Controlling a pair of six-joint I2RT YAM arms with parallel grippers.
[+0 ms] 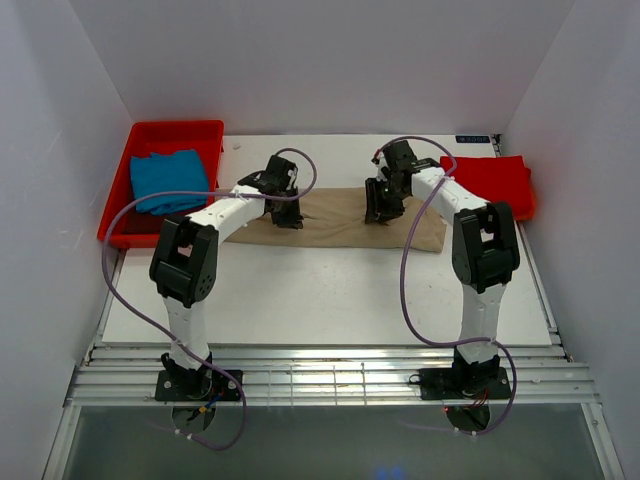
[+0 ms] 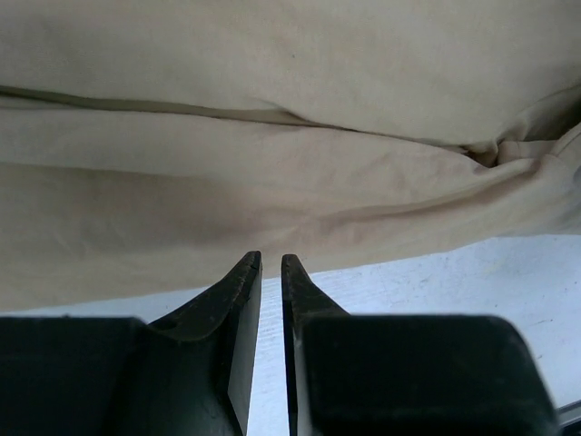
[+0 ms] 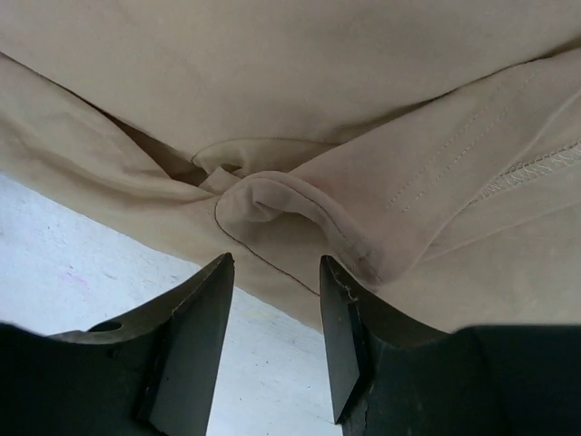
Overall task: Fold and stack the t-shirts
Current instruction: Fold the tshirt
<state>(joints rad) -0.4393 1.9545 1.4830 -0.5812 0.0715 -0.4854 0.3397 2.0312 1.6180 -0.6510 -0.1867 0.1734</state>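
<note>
Top view: a tan-beige soft cloth t-shirt [image 1: 335, 215], folded into a long band, lies flat across the middle of the white tabletop [image 1: 320, 290], running left to right. Both arms reach forward over it. The left tool [image 1: 287, 213] stands over the band's left half and the right tool [image 1: 381, 208] over its right half, the two well apart.

At the far left, a rigid red plastic tray [image 1: 175, 127] holds a bright blue cloth t-shirt [image 1: 168, 180], loosely folded. At the far right back corner of the tabletop lies a bright red cloth t-shirt [image 1: 490, 180], folded, near the tan-beige shirt's right end but apart from it.

Left wrist view: the two dark fingers [image 2: 238, 300] of the left tool stand almost together, only a thin slit between them and no cloth in it. Their tips sit at the near edge of the tan-beige shirt, over bare tabletop.

Right wrist view: the right tool's fingers [image 3: 201, 318] are spread. A rolled, stitched fold of the shirt's hem or neckband [image 3: 281, 195] lies just ahead of the gap, not pinched. Which of the two it is cannot be told.
</note>
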